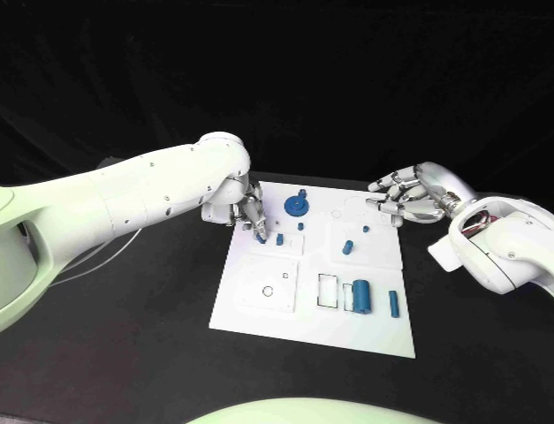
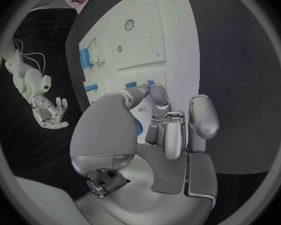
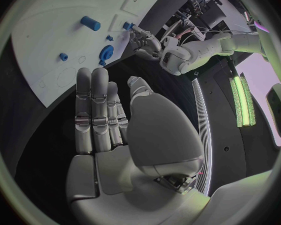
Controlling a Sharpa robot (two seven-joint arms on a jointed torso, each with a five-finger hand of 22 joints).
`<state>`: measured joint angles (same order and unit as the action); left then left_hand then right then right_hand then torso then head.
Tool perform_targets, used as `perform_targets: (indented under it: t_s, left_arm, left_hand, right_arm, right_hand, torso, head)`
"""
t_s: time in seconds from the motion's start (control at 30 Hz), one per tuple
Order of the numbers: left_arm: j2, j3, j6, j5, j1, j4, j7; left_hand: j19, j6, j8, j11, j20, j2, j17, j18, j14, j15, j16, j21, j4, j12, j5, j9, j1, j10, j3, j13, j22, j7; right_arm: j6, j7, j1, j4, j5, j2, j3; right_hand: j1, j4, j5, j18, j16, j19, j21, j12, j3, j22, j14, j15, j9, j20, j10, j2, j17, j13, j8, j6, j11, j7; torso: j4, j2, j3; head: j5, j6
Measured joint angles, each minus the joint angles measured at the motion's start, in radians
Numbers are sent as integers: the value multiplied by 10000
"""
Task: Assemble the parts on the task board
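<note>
The white task board (image 1: 258, 305) lies mid-table. On it are a round blue disc part (image 1: 299, 206), small blue pegs (image 1: 348, 247), a blue cylinder (image 1: 360, 296) and a slim blue bar (image 1: 392, 303). My left hand (image 1: 241, 210) hangs over the board's far left edge, fingertips pointing down around a small peg (image 1: 279, 238). In the left wrist view its thumb and finger pinch one of two pegs (image 2: 130, 85). My right hand (image 1: 404, 196) hovers at the board's far right corner, holding nothing. The right wrist view shows its fingers (image 3: 93, 110) straight and the disc (image 3: 106, 51).
Outlined recesses (image 1: 329, 291) and a small ring mark (image 1: 268, 290) lie on the board's near half. Black table (image 1: 124, 336) surrounds the board on all sides. A white cable (image 1: 98, 252) trails behind my left arm.
</note>
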<state>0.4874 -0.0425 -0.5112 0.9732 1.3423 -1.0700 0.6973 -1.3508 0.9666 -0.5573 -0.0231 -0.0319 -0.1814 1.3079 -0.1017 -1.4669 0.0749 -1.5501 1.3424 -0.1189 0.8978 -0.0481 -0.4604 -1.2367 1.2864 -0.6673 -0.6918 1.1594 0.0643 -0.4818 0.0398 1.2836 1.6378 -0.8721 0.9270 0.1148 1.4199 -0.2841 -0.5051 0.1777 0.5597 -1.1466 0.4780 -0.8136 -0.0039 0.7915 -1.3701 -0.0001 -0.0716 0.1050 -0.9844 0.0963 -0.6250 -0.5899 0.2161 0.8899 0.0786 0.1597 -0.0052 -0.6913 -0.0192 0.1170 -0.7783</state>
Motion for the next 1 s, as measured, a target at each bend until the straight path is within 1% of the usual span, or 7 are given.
perform_targets:
  t_s: [0.4, 0.53, 0.6, 0.7, 0.8, 0.87, 1.0]
  left_arm:
    - [8, 0, 15, 32, -5, -38, 12]
    - [2, 11, 40, 62, -20, -55, 26]
    - [0, 16, 52, 75, -30, -55, 33]
    - [-3, 23, 64, 93, -37, -55, 44]
    - [-9, 25, 65, 115, -46, -52, 52]
    - [-12, 27, 65, 130, -49, -50, 54]
    - [-24, 28, 63, 159, -55, -49, 58]
  left_hand:
    - [0, 0, -39, -10, 0, 0, -1, 0, 0, 0, 0, 0, 2, 0, 24, -1, 0, 43, -2, -4, -1, 0]
    - [-4, 0, -72, -57, 4, 164, -2, 0, 0, 0, 0, 52, 3, 0, 28, -4, 165, 93, -3, -21, 52, 0]
    - [-36, 0, -109, -74, 36, 197, -2, 0, 0, 0, 0, 53, 4, 0, -1, -5, 198, 111, -4, -39, 71, 0]
    - [-36, 0, -112, -77, 36, 211, -2, 1, 36, 36, 0, 87, 18, 83, -1, -77, 262, 146, -18, -88, 109, 0]
    - [-36, 1, -168, -78, 36, 135, -3, 0, 0, 72, 0, 90, 141, 84, -1, -151, 338, 148, -141, -115, 111, 0]
    - [-36, 1, -168, -87, 36, 180, -3, -1, -2, 73, 0, 90, 158, 144, -1, -154, 401, 157, -159, -142, 121, 0]
    - [-72, 1, -245, -80, 72, 166, -3, 0, -3, 74, 0, 93, 225, 251, -1, -164, 543, 221, -226, -244, 169, -1]
  right_arm:
    - [0, -3, 0, -2, 3, -1, 2]
    - [0, -4, 0, -2, 4, -7, 5]
    - [1, -5, 0, -2, 4, -7, 5]
    - [1, -6, 0, -2, 4, -8, 5]
    - [1, -6, 0, -4, 5, -8, 4]
    - [1, -7, 0, -5, 5, -11, 4]
    - [2, -9, 0, -6, 6, -22, 3]
  right_hand:
    - [0, 0, 0, 0, 0, 0, 0, 0, 0, -17, 0, 0, 0, 0, -1, 0, -17, 19, 0, 0, 1, 0]
    - [0, 0, 0, 0, 0, 0, 0, 0, 0, -17, 0, 0, 0, 0, -1, 0, -17, 19, 0, 0, 1, 0]
    - [0, 0, 0, -1, 0, 0, 0, 0, 0, -16, 0, 0, 0, 0, -1, 0, -16, 19, 0, 0, 1, 0]
    - [0, 0, 0, 0, 0, 0, 0, 0, 0, -16, 0, 0, -1, 0, -2, 0, -16, 19, 0, 0, 2, 0]
    - [0, 0, 0, 0, 0, 0, 0, 0, 0, -16, 0, 0, 0, 0, -2, 0, -16, 19, 0, 0, 2, 0]
    - [0, 0, 0, -1, 0, 0, 0, 0, 0, -16, 0, 0, -1, 0, -2, 0, -16, 18, 0, 0, 2, 0]
    - [0, 0, 0, 0, 0, 0, 0, 0, 0, -16, 0, 0, -1, 0, -2, 0, -15, 19, 0, 0, 2, 0]
  torso:
    - [0, 0, 0]
    - [-1, 0, 0]
    - [0, -4, 1]
    - [-7, -6, 0]
    - [-7, -6, 0]
    - [-7, -6, 1]
    - [-2, -6, 0]
  head:
    - [6, 7]
    - [6, 5]
    - [6, 1]
    - [1, -5]
    - [-4, -18]
    - [-5, -24]
    - [-12, -25]
